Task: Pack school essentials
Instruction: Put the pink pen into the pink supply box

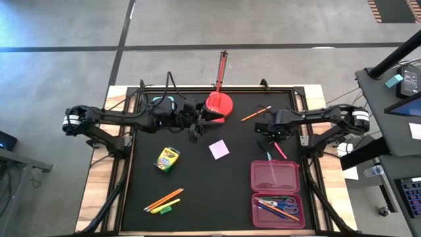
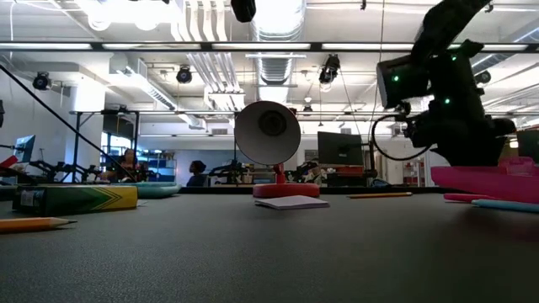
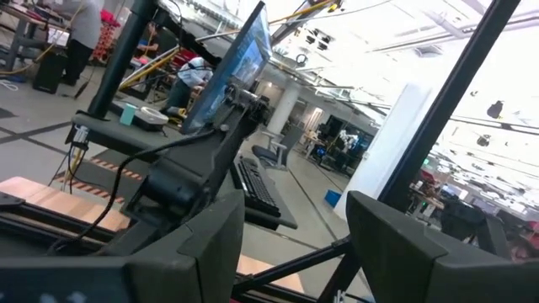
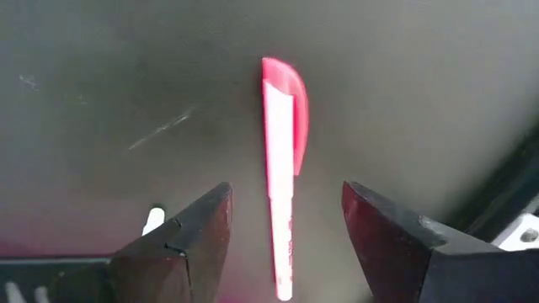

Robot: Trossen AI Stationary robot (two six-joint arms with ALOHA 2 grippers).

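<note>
A pink pen [image 4: 282, 168] lies flat on the black mat, just beyond the far end of an open pink pencil case [image 1: 276, 192]. My right gripper [image 4: 286, 192] points down over the pen, open, one finger on either side of it without touching; in the high view it [image 1: 270, 135] is at the mat's right. A blue pen [image 1: 268, 157] lies beside the pink one. The case's near half holds blue-handled scissors [image 1: 284, 203] and pens. My left gripper [image 1: 194, 131] hangs open and bare above the mat's far middle, next to the red lamp [image 1: 219, 105].
A crayon box [image 1: 168, 158] and a pink note pad [image 1: 219, 149] lie mid-mat. Orange and yellow pencils [image 1: 163, 199] lie near the front left, another orange pencil [image 1: 255, 113] at the far right. A light-blue calculator [image 1: 162, 102] sits under the left arm.
</note>
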